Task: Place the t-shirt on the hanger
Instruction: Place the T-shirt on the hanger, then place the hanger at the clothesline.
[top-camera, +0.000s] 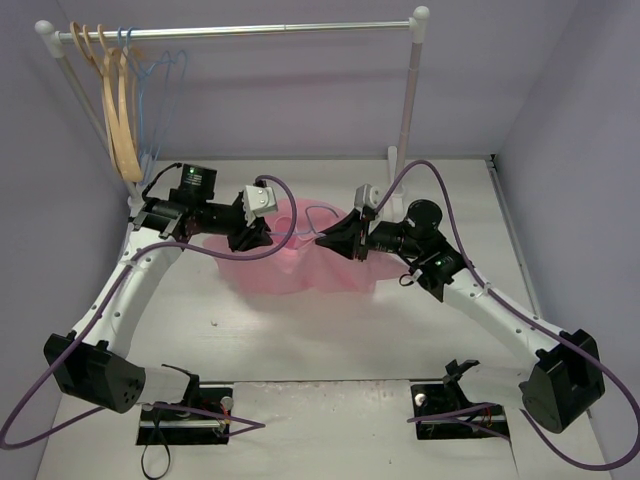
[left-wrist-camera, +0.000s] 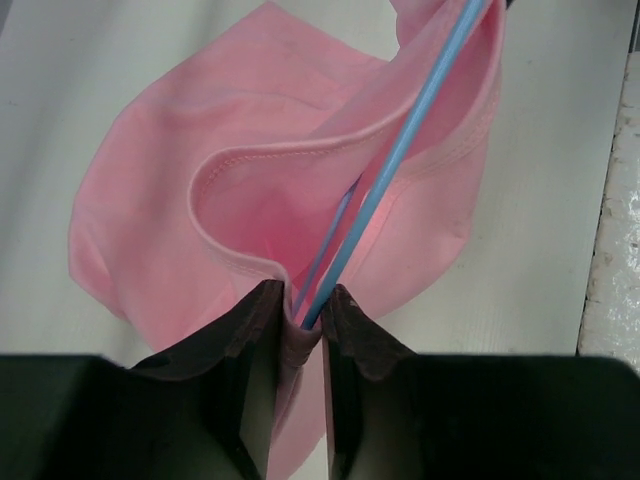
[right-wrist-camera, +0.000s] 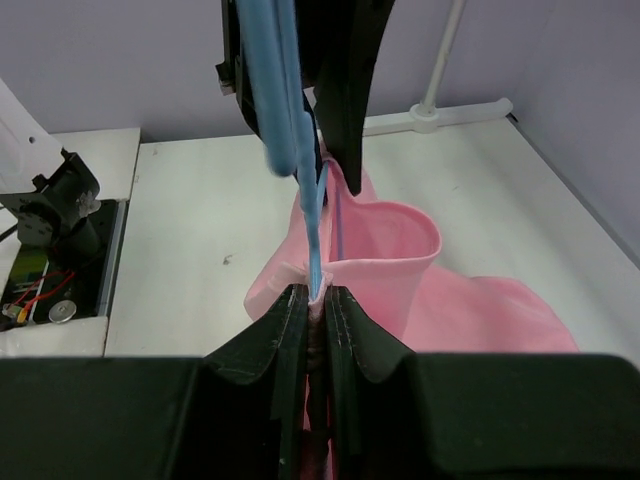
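Observation:
The light pink t-shirt lies bunched on the table between my two grippers, its middle lifted. A thin light-blue wire hanger runs through it from one gripper to the other. My left gripper is shut on the shirt's hemmed edge together with the hanger wire. My right gripper is shut on a fold of shirt and the hanger wire. In the right wrist view the left gripper's fingers show straight ahead. The neck label is hidden.
A clothes rack stands at the back, with its rail and right post. Tan wooden hangers and spare blue wire hangers hang at its left end. Two black fixtures sit at the near edge.

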